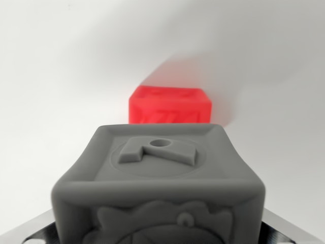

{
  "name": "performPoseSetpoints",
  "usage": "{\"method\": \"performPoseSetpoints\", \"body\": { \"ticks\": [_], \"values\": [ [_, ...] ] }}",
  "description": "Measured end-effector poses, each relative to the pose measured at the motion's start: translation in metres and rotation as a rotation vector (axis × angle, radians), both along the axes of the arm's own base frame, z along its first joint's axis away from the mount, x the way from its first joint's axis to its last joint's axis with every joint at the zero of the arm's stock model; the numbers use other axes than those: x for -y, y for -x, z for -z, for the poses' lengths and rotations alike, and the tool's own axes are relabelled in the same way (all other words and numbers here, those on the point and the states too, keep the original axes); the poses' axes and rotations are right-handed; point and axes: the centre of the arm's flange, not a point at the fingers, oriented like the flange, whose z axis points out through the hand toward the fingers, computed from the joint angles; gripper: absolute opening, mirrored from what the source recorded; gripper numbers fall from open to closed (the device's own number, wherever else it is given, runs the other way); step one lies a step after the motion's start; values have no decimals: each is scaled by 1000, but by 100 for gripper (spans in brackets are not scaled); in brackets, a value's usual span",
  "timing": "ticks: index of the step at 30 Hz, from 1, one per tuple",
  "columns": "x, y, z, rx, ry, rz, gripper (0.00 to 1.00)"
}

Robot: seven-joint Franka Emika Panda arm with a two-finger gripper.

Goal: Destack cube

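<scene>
- Wrist view, the only one you get: a grey cube point(158, 190) fills the lower half, very close to the lens, so it looks big & a bit blurred.
- Its top face has a raised rim, a round recess w/ a raised shape & a small hole. The front face has a relief pattern, cut off at the bottom edge.
- Behind it, further from the camera, a red cube point(170, 105) sits on the plain white counter point(45, 91). Apart from the grey one or not? You can't tell; grey hides red's base.
- Dark metal w/ pale edges shows at both bottom corners, the gripper's finger ends. The fingers are against the sides of the grey cube.
- Task status, as a guess: the cubes don't look stacked here; grey looks held or just below the wrist.
- Risks: if grey is held & lowered w/o clearance, it could clip red & shove it. A weak or off-centre hold could let grey tilt or drop.
</scene>
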Motion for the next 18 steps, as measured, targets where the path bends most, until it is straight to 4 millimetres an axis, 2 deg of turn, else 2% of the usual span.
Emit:
{"method": "performPoseSetpoints", "body": {
  "ticks": [18],
  "values": [
    [0, 1, -50, 1, -1, 0, 0]
  ]
}}
